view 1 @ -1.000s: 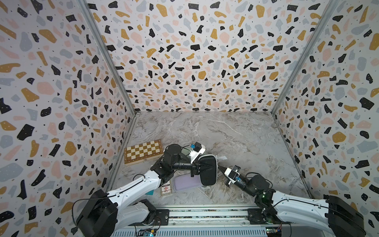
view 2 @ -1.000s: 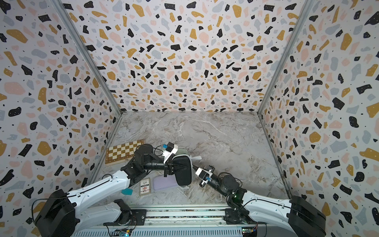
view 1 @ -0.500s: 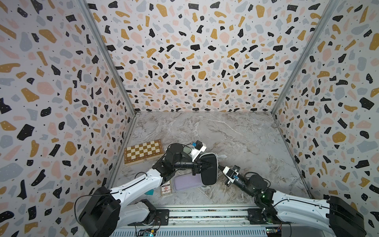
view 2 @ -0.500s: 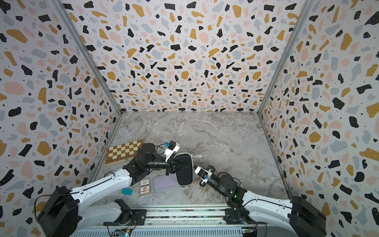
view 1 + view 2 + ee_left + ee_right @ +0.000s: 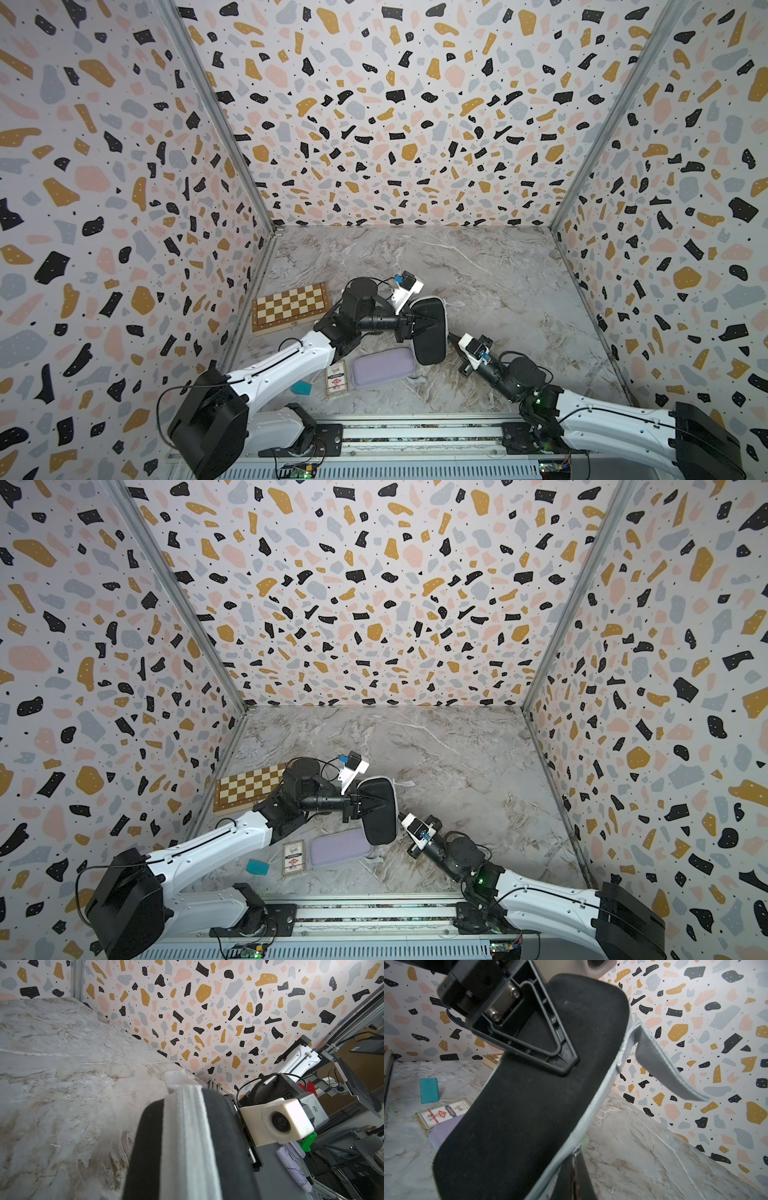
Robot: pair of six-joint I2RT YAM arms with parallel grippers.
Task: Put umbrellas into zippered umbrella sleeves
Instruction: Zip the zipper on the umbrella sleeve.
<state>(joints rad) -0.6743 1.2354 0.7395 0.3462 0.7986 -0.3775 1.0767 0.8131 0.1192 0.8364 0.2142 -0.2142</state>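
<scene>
Black sleeve (image 5: 430, 353), clamped in the left claw (image 5: 436, 326), has shifted slightly; right claw (image 5: 454, 340) stays closed beside it

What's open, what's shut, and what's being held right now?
Black case: closed, held up off the table.
Left fingers: clamped on the black case.
Right fingers: shut, at the black case's zip edge.
Lilac case: closed, lying flat.
Chess box: closed, lying flat.

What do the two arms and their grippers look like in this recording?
The left arm and right arm have white shells, black joints and black base housings, with thin black cables looping beside them. Each wrist carries a white camera mount with a blue tag. The left gripper has black triangular fingers.
</scene>
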